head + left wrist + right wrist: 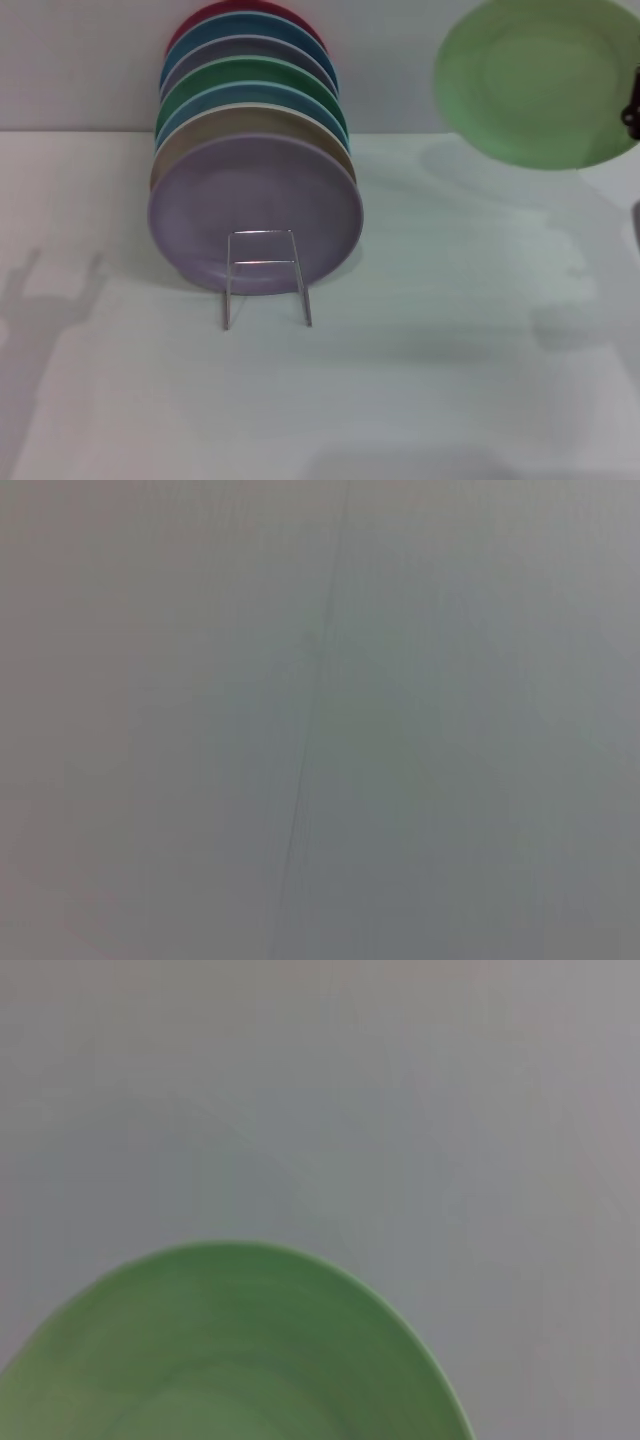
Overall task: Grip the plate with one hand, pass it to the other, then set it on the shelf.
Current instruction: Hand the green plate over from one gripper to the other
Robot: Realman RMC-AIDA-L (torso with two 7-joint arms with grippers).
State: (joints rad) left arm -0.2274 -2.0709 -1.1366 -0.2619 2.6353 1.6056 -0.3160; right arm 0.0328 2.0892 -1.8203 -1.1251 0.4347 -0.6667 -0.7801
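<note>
Plate [535,80] hung aloft at upper right of the head view, gripped at its edge by our right gripper [631,112], so we feared slippage before the handover toward the shelf [265,275].

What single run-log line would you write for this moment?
stage: plate held up at right, off the table | right gripper: at plate's edge | left arm: out of view | handover: not done | shelf: lilac plate in front

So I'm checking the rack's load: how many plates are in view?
8. Seven stand in the shelf, lilac plate frontmost; more may hide behind. The eighth, the plate, is held aloft at the right gripper, upper right.
</note>
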